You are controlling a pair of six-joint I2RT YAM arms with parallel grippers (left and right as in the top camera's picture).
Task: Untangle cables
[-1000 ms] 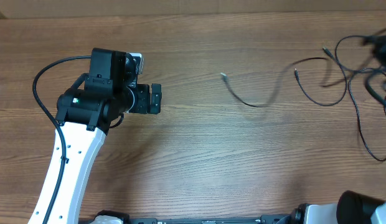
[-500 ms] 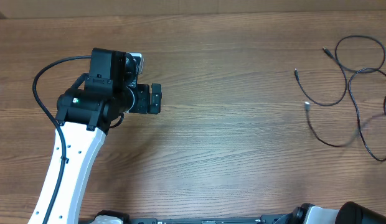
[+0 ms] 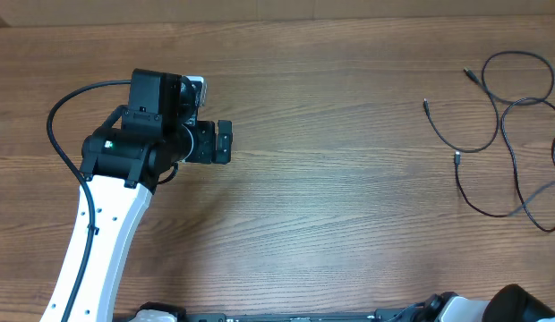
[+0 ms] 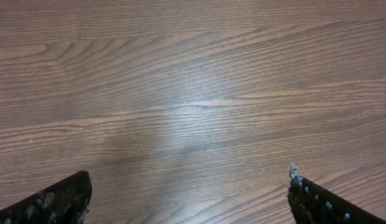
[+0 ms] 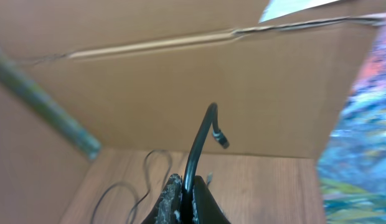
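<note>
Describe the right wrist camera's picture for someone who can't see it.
The right hand is shut on a thin black cable whose end arcs up to a small plug. Behind stands a cardboard wall; more cable lies on the wooden table.

A brown wood-grain table (image 3: 349, 224) fills the overhead view. In the right wrist view a creased cardboard wall (image 5: 180, 93) stands behind it, with a blurred grey-green rod (image 5: 47, 102) slanting across one side.

You have nothing to read here: no lettering, label, brand mark or number shows on the wooden counter (image 3: 349, 224), the cables (image 5: 198, 146) or the cardboard wall (image 5: 149, 93).
</note>
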